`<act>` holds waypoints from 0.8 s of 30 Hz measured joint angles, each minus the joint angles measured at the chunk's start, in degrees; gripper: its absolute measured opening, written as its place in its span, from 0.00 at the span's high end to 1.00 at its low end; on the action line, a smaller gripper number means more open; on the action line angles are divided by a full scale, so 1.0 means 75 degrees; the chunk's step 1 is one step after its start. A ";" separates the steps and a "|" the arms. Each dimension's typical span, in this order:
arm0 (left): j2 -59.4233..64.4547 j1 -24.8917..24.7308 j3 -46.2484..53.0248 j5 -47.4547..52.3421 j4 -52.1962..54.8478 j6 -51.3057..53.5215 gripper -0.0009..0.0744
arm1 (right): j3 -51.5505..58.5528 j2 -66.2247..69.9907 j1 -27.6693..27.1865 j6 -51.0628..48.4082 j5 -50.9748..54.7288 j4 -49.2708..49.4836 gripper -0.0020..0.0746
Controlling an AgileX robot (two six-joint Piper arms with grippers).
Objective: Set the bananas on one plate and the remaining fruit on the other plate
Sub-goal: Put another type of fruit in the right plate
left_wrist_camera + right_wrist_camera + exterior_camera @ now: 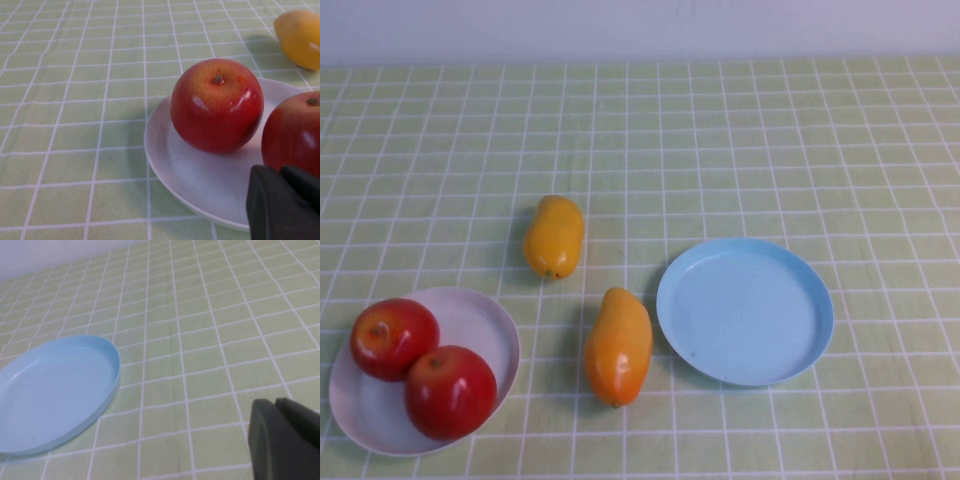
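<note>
High view: green checked tablecloth (pixel 740 130); neither arm nor gripper shows here. White plate (pixel 495 330) at near left carries both red apples, one (pixel 393 337) toward the far-left rim, the other (pixel 450 391) nearer the camera, the two touching. Light blue plate (pixel 745 310) sits right of centre, bare. Two yellow-orange bananas lie on the cloth: one (pixel 618 345) just beside the blue plate's left rim, lengthwise toward the camera; the other (pixel 555 235) farther back, between the plates, apart from both. Left wrist view: left gripper (pixel 282 202) appears only as a dark corner mass hovering just short of the white plate (pixel 175 165), close to the nearer apple (pixel 295 132); the other apple (pixel 217 105) stands upright, stem dimple up; a banana (pixel 301 37) shows beyond the rim. Fingers closed; it appears to hold nothing. Right wrist view: right gripper (pixel 285 440) likewise a dark corner shape above bare cloth, near the blue plate (pixel 107 385); fingers closed. Judgement: apple half looks done; banana half not yet begun. Next move likely calls for the right arm to reach the banana beside the blue plate, grip across its thick middle, lift clear of the raised rim, set it down inside. Glossy tapered skin may slip or roll.
</note>
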 joint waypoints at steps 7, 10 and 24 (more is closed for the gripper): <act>0.0000 0.0000 0.0000 0.0000 0.0000 0.0000 0.98 | 0.0000 0.0000 0.0000 0.0000 -0.0572 0.0576 0.99; 0.0000 0.0000 0.0000 0.0000 0.0000 0.0000 0.98 | 0.0000 0.0000 0.0000 0.0000 -0.1362 0.2094 0.99; 0.0000 0.0000 0.0000 0.0000 0.0000 0.0000 0.98 | -0.1272 0.0615 0.0000 -0.0381 -0.0342 0.3636 0.99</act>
